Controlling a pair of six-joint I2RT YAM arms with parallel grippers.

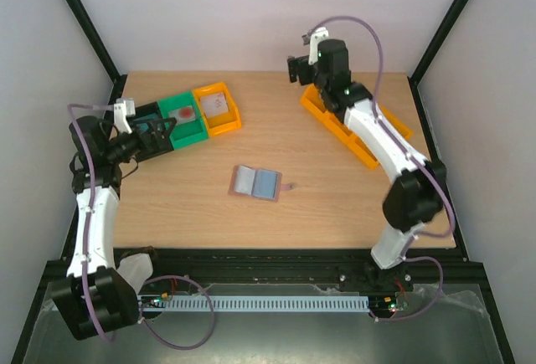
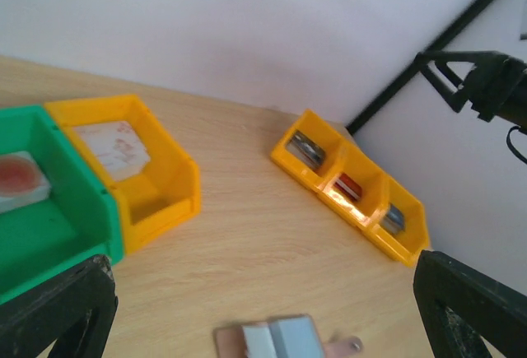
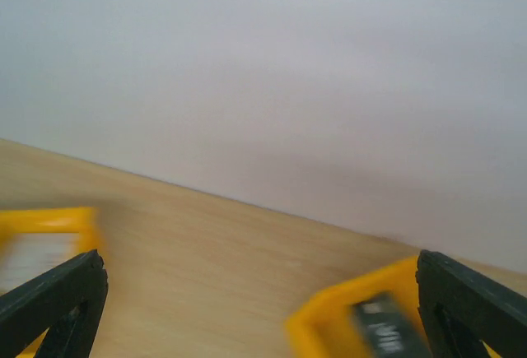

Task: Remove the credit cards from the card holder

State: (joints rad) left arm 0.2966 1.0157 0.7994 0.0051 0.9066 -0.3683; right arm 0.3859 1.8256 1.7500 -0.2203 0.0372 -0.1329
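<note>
On light wooden bench [image 1: 335,205], from above: small tan-brown bifold card holder [image 1: 255,183] lying open near its middle, light blue panels up. Left wrist: black two-finger left tool [image 2: 263,263] spread wide, holder near bottom edge. Right wrist: black right tool [image 3: 259,255] spread wide over bench.

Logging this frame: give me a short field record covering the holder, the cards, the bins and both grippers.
card holder: lies open at table centre, light blue inside facing up; neither gripper touches it
cards out: whitish card in orange bin; red-marked card in green bin
cards left in holder: cannot tell
left gripper: open, empty, beside the green bin
right gripper: open, empty, at the rear near the far end of the orange bin row
</note>
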